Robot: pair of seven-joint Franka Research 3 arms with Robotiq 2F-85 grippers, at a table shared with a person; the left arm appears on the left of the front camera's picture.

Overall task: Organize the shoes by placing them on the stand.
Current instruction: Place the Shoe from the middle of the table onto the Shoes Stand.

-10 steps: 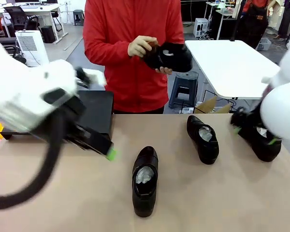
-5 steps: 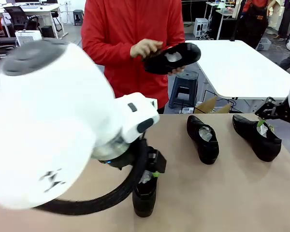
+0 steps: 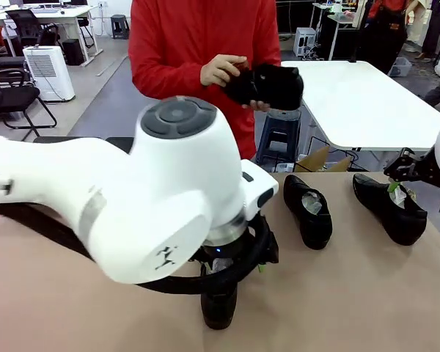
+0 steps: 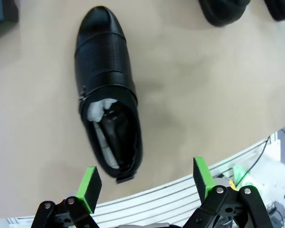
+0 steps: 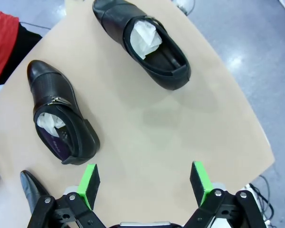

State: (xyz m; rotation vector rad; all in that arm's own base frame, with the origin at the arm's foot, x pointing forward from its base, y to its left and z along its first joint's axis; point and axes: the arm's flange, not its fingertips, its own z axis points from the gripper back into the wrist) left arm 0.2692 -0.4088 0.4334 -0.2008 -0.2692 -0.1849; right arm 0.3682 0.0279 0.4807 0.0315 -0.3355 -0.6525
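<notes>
Three black shoes stuffed with white paper lie on the tan table. The near centre shoe [image 3: 218, 312] [image 4: 107, 95] lies under my left arm, and my left gripper [image 4: 147, 178] hangs open above its heel end. The middle shoe [image 3: 308, 213] [image 5: 61, 116] and the right shoe [image 3: 392, 209] [image 5: 147, 42] lie side by side, toes towards the person. My right gripper [image 3: 419, 198] [image 5: 145, 178] hovers open above the table near the right shoe, holding nothing. The person holds another shoe [image 3: 268, 84] in both hands. The black stand [image 3: 119, 142] is mostly hidden behind my left arm.
The table's rounded right corner [image 5: 256, 142] drops off to grey floor close to my right gripper. My bulky white left arm [image 3: 132, 205] covers the table's left half in the front view. A white table [image 3: 359, 103] and a stool [image 3: 279, 136] stand behind the person.
My left arm has swung from the left side over to the near centre shoe. My right gripper has drawn back off the right shoe to the table's right edge. The person turned the shoe in their hands.
</notes>
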